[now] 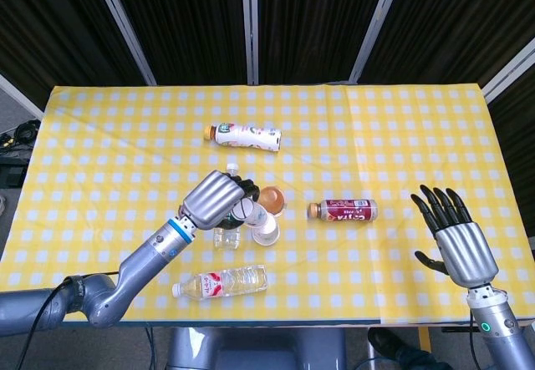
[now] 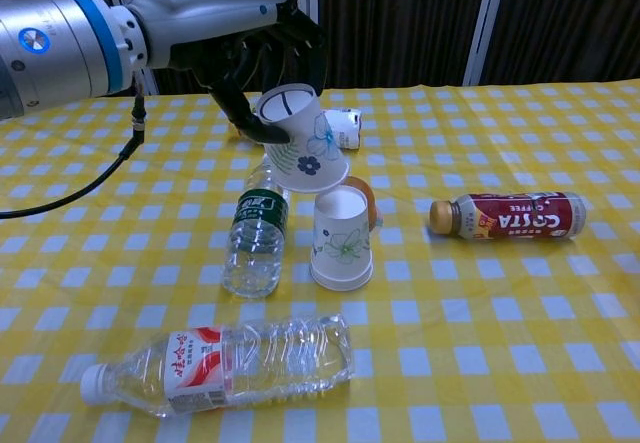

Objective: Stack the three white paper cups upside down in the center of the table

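Note:
My left hand (image 2: 250, 48) (image 1: 219, 196) holds a white paper cup with a flower print (image 2: 300, 148) (image 1: 249, 211), tilted with its base up and to the left. The cup hangs just above a second white cup (image 2: 342, 238) (image 1: 266, 230), which stands upside down near the table's middle. A third cup (image 2: 370, 203) (image 1: 272, 196), brownish inside, sits right behind that one and is mostly hidden in the chest view. My right hand (image 1: 447, 224) is open with fingers spread over the table's right front, far from the cups.
A clear bottle with a green label (image 2: 258, 233) (image 1: 227, 236) is close to the left of the cups. A water bottle (image 2: 220, 363) (image 1: 221, 282) lies in front, a red Costa bottle (image 2: 510, 215) (image 1: 343, 211) lies to the right, and a white bottle (image 1: 244, 136) lies behind.

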Robot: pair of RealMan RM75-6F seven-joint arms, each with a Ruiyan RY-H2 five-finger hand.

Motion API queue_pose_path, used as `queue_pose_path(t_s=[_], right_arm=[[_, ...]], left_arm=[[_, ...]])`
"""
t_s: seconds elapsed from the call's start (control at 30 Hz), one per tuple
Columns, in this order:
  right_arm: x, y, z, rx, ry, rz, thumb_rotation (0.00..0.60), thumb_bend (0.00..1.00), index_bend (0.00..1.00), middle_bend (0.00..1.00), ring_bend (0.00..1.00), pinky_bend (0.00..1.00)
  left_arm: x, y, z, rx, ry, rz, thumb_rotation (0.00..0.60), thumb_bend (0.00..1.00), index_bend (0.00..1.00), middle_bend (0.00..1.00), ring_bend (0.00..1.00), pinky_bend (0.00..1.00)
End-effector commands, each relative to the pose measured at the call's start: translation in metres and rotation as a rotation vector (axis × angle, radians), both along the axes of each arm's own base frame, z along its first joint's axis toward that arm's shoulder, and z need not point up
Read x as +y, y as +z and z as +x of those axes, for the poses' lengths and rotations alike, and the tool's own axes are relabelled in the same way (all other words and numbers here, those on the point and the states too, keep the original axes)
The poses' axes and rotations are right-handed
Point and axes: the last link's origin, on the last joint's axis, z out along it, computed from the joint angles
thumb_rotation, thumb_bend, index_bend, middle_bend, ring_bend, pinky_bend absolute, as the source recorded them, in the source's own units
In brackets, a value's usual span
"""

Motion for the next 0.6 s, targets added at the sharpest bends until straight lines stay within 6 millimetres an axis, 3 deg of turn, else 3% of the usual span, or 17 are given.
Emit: queue_pose_path(t_s=[0.03, 0.6], right_arm=[[0.0000, 0.0026, -0.0011, -0.003, -0.004, -0.009, 0.600, 0.00, 0.00, 0.00, 0.00, 0.00], [-0.0010, 0.0040, -0.0001, -0.014, -0.002, -0.008, 0.600, 0.00, 0.00, 0.00, 0.00, 0.00]], left_arm=[[-0.0038, -0.0122, 0.0110, 0.017, -0.022, -0.029, 0.600, 0.27, 0.57, 0.48, 0.51, 0.59], [-0.0015, -0.0179, 0.0147, 0.069, -0.015, -0.011, 0.600, 0.27, 0.56, 0.47, 0.51, 0.58]])
